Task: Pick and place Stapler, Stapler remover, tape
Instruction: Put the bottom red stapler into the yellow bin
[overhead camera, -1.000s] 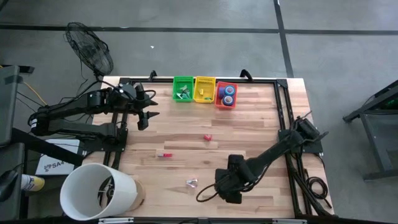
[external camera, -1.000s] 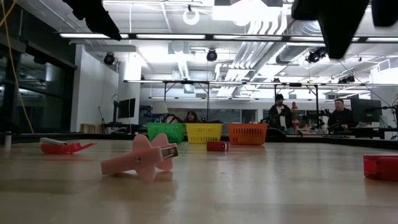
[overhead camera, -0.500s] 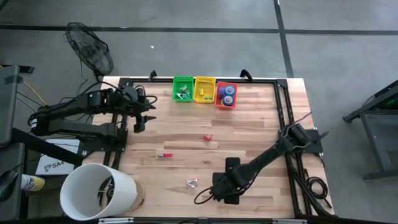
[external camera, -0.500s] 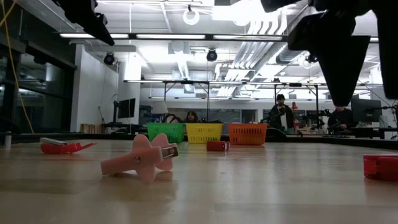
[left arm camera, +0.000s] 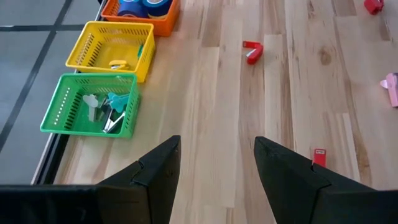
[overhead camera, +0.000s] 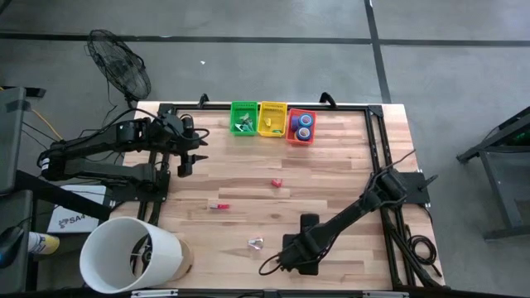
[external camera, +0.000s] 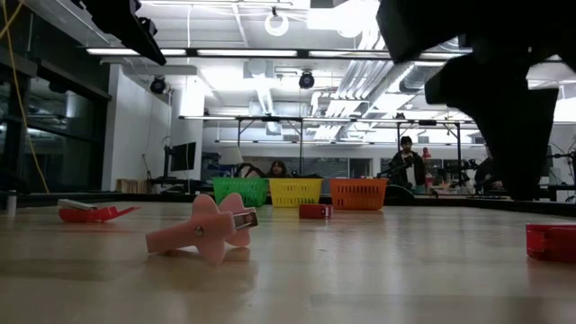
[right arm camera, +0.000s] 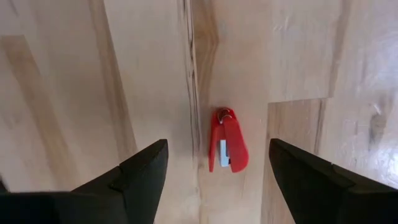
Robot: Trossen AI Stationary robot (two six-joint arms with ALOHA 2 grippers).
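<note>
Now I'm swinging the right gripper point(right arm camera: 214, 180) down to the near edge, jaws wide, lining up over a red stapler point(right arm camera: 227, 140); left gripper point(left arm camera: 216, 168) is idling half-open.

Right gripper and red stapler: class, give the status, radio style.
Right gripper open, empty, directly above the red stapler, not touching. Left gripper open, empty, near the green basket. Nothing in the way.

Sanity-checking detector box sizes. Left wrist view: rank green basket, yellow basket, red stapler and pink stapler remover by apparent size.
1. Green basket, though nearest the camera.
2. Yellow basket, close behind; they may be equal.
3. Red stapler.
4. Pink stapler remover, cut off by the picture's edge, so its rank is unsure.
</note>
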